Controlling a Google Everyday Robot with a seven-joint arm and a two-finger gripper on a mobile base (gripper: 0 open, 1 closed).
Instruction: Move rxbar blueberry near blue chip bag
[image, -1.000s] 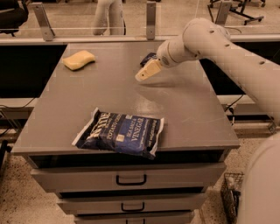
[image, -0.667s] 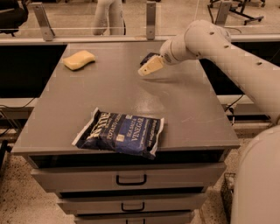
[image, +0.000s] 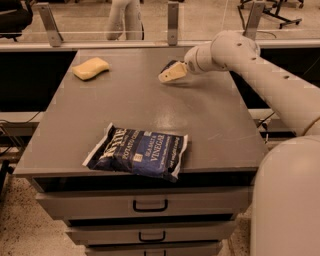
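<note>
Change since a second ago: the cream-coloured hand (image: 172, 73) has shifted slightly toward the table's far edge and a touch to the right; the bag and the sponge lie where they were.
Hand position: low over the far centre-right of the grey flat-topped table (image: 215, 130); carried on the white jointed arm (image: 260, 75) that reaches in from the right; its tip points left and toward the front.
Hand state: cannot tell whether wide, narrow or holding anything.
Wrapper: the small dark navy rxbar blueberry (image: 168, 64) shows only as a dark sliver at the hand's far edge, touching the hand; white markings not legible.
Wrapper axis: cannot tell; too little shows.
Bag: the blue chip bag (image: 137, 152), large, dark blue, crinkly, white-edged, lettered "VINEGAR"; lies flat at the table's front edge, left of centre; well apart from the hand and the wrapper.
Bag axis: long axis runs left to right; the right end drops slightly toward the front.
Sponge: yellow soft oblong sponge (image: 90, 68) at the far left corner; well apart from everything else.
Drawers: grey drawers (image: 150, 205) with dark handles below the table top.
</note>
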